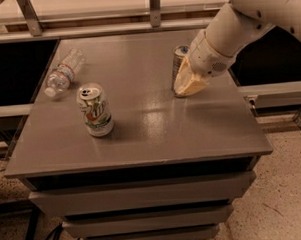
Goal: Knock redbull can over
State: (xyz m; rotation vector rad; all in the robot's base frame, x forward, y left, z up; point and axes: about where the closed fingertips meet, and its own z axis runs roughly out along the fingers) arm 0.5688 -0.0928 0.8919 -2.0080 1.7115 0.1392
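Observation:
The redbull can stands upright near the back right of the grey table; only its top and left side show. My gripper, with cream-coloured fingers, comes in from the upper right and sits right against the can's right side, hiding most of it. The white arm runs off toward the top right corner.
A white and green 7up can stands upright at the front left of the table. A clear plastic bottle lies on its side at the back left. Metal rails run behind the table. Drawers sit under the tabletop.

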